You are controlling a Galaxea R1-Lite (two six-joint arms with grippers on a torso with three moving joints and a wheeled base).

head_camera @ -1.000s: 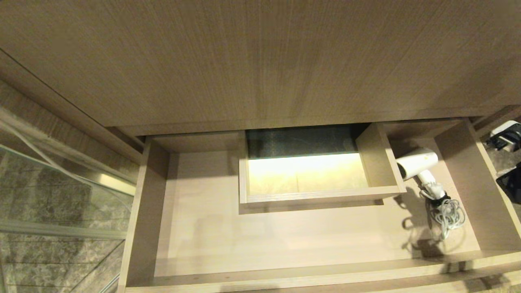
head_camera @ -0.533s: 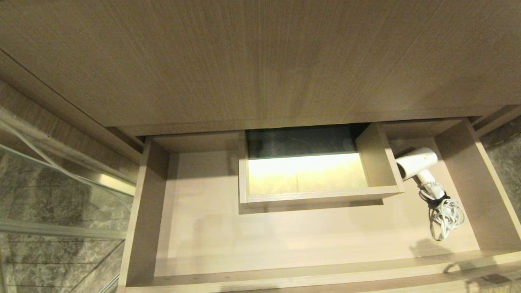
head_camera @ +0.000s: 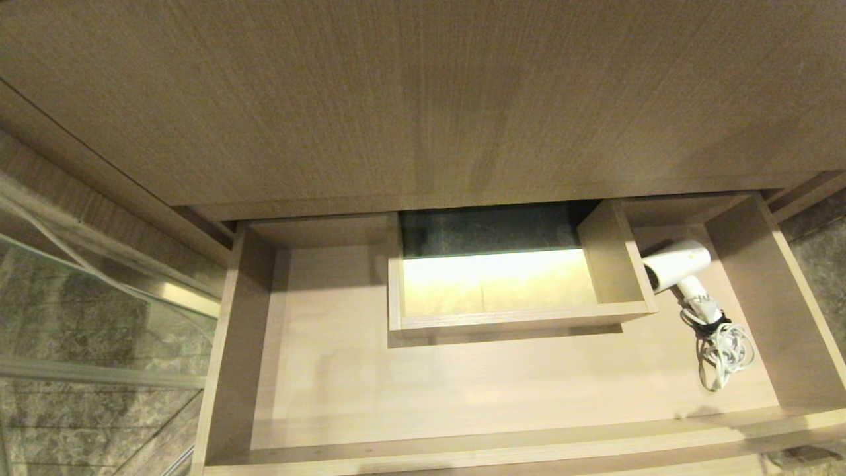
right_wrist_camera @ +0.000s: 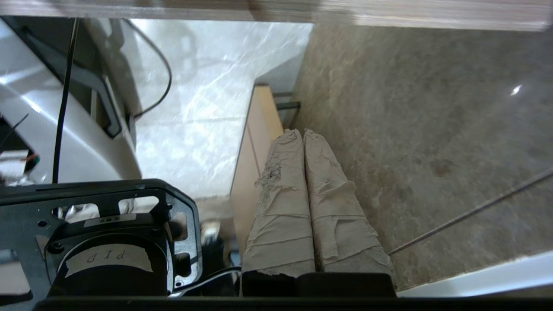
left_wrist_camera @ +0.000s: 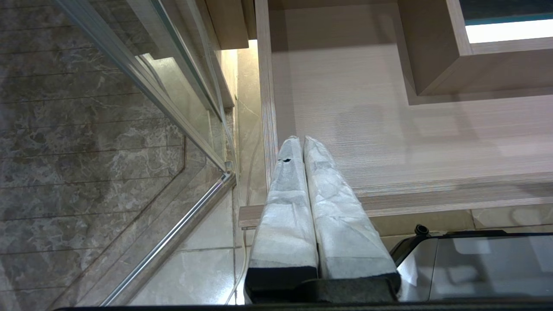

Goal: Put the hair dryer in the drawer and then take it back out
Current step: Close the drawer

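The drawer stands pulled out, wide and of light wood, with a boxed cutout in its floor. At its right end lies the white hair dryer, barrel towards the cutout, its pale grey cord bundled nearer the front. Neither arm shows in the head view. My left gripper is shut and empty, hanging by the drawer's front left corner. My right gripper is shut and empty over stone floor, away from the hair dryer.
The vanity's wood front rises behind the drawer. A glass partition with a metal rail stands to the left. My own base sits just before the drawer's front rim. Marble floor lies to the right.
The right arm's dark-and-white parts at the head view's right edge have drawn out of sight, and their shadows have slid off the drawer floor. Hair dryer and drawer have not moved.
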